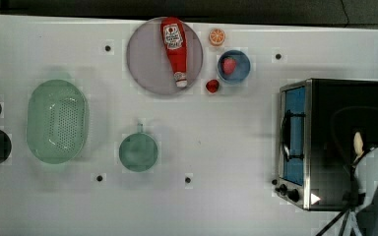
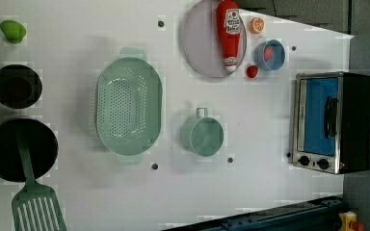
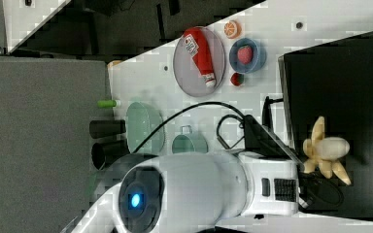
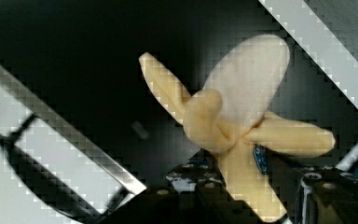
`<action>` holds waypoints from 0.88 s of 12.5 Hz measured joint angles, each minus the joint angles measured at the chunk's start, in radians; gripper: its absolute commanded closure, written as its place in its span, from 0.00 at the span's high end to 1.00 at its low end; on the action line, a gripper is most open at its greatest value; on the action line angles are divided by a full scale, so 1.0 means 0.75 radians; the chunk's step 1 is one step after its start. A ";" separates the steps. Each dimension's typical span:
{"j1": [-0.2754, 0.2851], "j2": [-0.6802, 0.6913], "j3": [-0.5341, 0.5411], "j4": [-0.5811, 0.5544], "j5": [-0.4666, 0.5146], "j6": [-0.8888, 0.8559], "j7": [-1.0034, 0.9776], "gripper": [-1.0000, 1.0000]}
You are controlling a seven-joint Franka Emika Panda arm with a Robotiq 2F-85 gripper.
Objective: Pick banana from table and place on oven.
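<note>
banana (image 3: 326, 151) is in the air above the oven's (image 3: 340, 77) black top; claw (image 4: 261, 196) grip unclear; white table (image 1: 226, 147).

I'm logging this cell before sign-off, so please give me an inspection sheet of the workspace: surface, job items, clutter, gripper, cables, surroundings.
Surface: white table with dark bolt holes.
Job's things: banana over the black top of the oven; not touching it.
Clutter: ketchup bottle lying on a grey plate, orange slice, strawberry in a blue bowl, teal cup, green colander, spatula across a black pan.
Gripper: gripper at the banana's stem end; grip unclear.
Cables: black cable looping beside the arm.
Surroundings: dark floor, grey panel.
</note>
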 measured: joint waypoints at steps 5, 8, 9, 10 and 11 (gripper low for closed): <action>0.020 -0.014 0.029 0.038 -0.006 0.050 -0.035 1.00; 0.041 -0.017 0.107 0.038 -0.004 -0.041 -0.040 1.00; 0.051 -0.021 0.135 0.053 0.004 -0.120 -0.038 1.00; 0.054 -0.036 0.177 0.064 0.016 -0.194 -0.003 1.00; 0.067 -0.069 0.226 0.068 0.011 -0.259 0.077 1.00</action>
